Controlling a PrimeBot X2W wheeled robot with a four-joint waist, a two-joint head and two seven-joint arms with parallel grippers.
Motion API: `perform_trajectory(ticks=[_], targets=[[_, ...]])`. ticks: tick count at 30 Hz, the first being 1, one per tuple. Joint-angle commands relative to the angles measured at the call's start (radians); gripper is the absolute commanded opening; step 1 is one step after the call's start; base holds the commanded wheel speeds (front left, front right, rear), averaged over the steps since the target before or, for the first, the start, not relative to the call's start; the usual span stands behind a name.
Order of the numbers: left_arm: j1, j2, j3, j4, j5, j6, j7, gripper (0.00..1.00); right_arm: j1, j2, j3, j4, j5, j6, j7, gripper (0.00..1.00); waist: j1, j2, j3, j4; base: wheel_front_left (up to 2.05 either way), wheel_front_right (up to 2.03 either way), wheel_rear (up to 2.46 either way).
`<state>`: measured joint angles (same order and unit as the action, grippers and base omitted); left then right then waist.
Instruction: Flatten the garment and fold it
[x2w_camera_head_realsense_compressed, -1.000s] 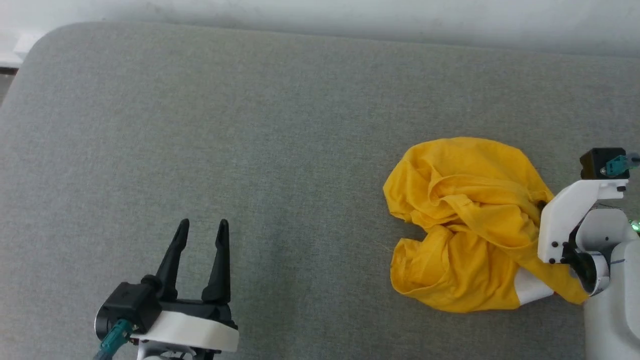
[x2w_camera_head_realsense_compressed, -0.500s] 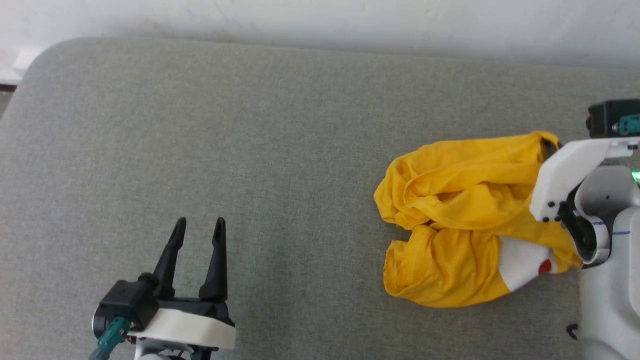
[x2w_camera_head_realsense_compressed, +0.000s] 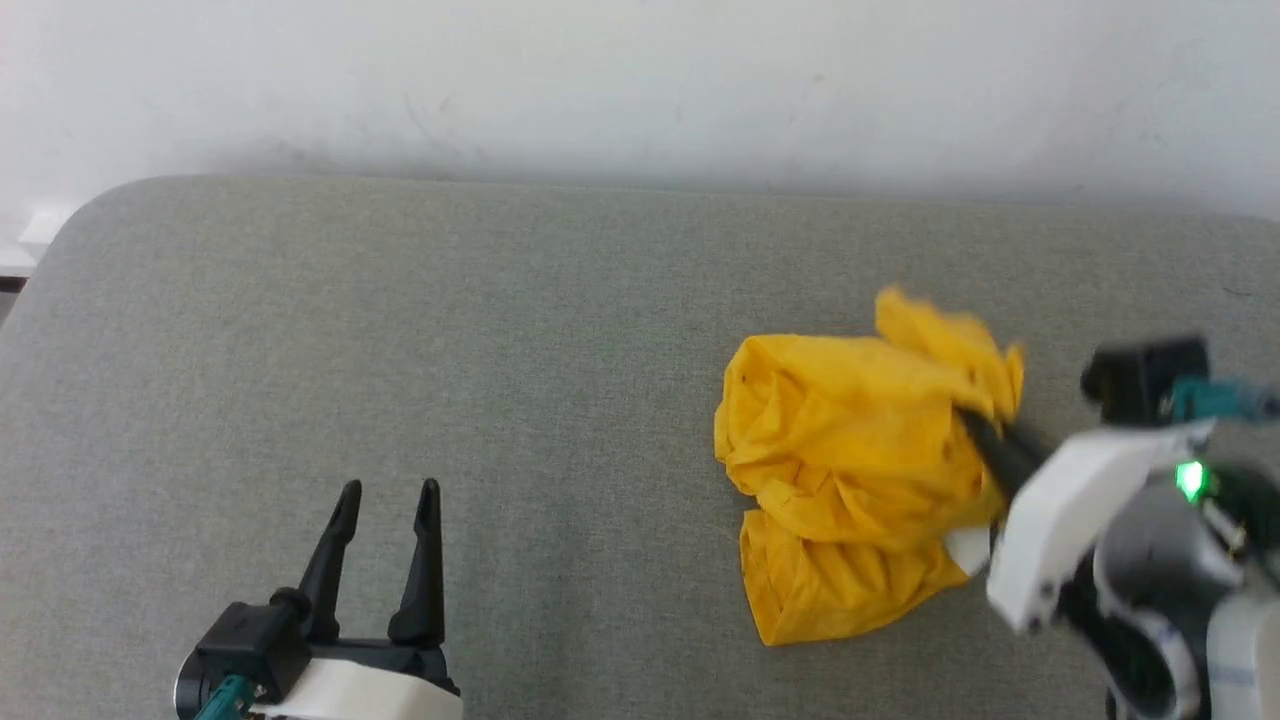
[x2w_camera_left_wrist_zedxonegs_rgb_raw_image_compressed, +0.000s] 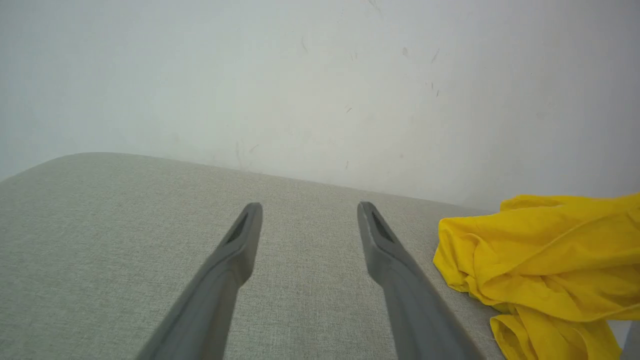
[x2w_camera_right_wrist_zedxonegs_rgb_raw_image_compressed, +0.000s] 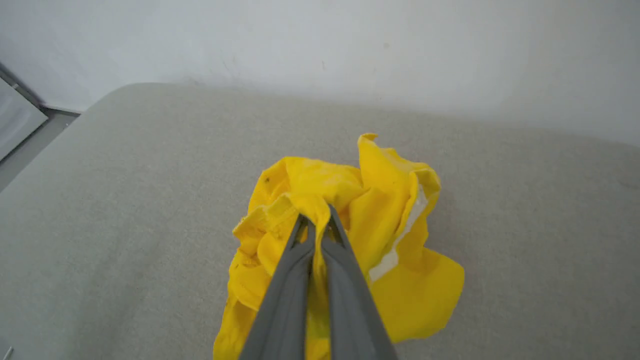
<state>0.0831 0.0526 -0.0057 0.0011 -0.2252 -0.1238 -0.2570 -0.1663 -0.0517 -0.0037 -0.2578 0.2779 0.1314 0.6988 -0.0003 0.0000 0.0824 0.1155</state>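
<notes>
My right tool (x2w_camera_right_wrist_zedxonegs_rgb_raw_image_compressed: 315, 222) is pinched fully together on a bunched fold of the yellow T-shirt (x2w_camera_right_wrist_zedxonegs_rgb_raw_image_compressed: 300, 180), with cloth gathered around both tips. The shirt is a crumpled heap on the right half of the grey padded bench (x2w_camera_head_realsense_compressed: 400, 330). Part of it is drawn up toward the tool and the rest lies on the surface. A white patch (x2w_camera_right_wrist_zedxonegs_rgb_raw_image_compressed: 400, 245) shows along one inner edge.

My worry is that the pinch has caught several layers at once. If I lift from here, the whole wad could rise as a knot rather than open out. The thin cotton could also slip free, since so little of it sits between the tips.

My left tool (x2w_camera_head_realsense_compressed: 390, 487) is spread wide with nothing in it, at the near left and well apart from the shirt. I see nothing between it and the heap to block a reach across. The wall (x2w_camera_head_realsense_compressed: 640, 90) runs along the bench's far edge and would limit spreading the cloth backward.
</notes>
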Motion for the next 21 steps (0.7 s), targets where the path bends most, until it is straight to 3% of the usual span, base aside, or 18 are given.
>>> perform_trajectory(ticks=[1, 4, 8, 14, 15, 16, 17, 21], targets=[[0.013, -0.002, 0.002, -0.004, 0.009, -0.007, -0.005, 1.00, 0.068, 0.001, -0.001, -0.018, 0.004, -0.001, 0.021, 0.00, 0.0003, 0.0000, 0.000, -0.004, 0.00, 0.00, 0.00], [0.015, -0.002, -0.003, -0.007, 0.006, -0.007, -0.005, 1.00, 0.241, 0.001, -0.030, -0.042, 0.041, -0.001, 0.084, 0.00, 0.0003, 0.0000, 0.011, 0.000, 0.00, 0.00, 0.00], [0.008, -0.002, -0.007, -0.006, 0.002, -0.007, -0.005, 1.00, 0.432, 0.001, -0.091, -0.062, -0.005, -0.001, 0.164, 0.00, 0.0003, 0.0000, 0.026, 0.007, 0.00, 0.00, 0.00], [0.005, -0.002, -0.005, 0.000, 0.004, -0.007, -0.005, 1.00, 0.540, 0.001, -0.152, -0.058, -0.055, -0.001, 0.192, 0.00, 0.0003, 0.0000, 0.030, 0.002, 0.00, 0.00, 0.00], [0.005, -0.002, -0.006, 0.002, 0.005, -0.007, -0.005, 1.00, 0.537, 0.001, -0.153, -0.051, -0.065, -0.001, 0.178, 0.16, 0.0003, 0.0000, 0.028, 0.000, 0.00, 0.00, 0.00], [0.006, -0.002, -0.007, 0.003, 0.006, -0.007, -0.005, 1.00, 0.527, 0.001, -0.158, -0.042, -0.069, -0.001, 0.155, 0.47, 0.0003, 0.0000, 0.025, -0.002, 0.00, 0.00, 0.00], [0.006, -0.002, -0.009, 0.005, 0.006, -0.007, -0.005, 1.00, 0.514, 0.001, -0.159, -0.034, -0.071, -0.001, 0.128, 1.00, 0.0003, 0.0000, 0.022, -0.004, 0.00, 0.00, 0.00], [0.010, -0.002, -0.016, 0.010, 0.010, -0.007, -0.005, 1.00, 0.440, 0.001, -0.132, -0.009, -0.021, -0.001, 0.010, 1.00, 0.0003, 0.0000, 0.005, -0.009, 0.00, 0.00, 0.00]])
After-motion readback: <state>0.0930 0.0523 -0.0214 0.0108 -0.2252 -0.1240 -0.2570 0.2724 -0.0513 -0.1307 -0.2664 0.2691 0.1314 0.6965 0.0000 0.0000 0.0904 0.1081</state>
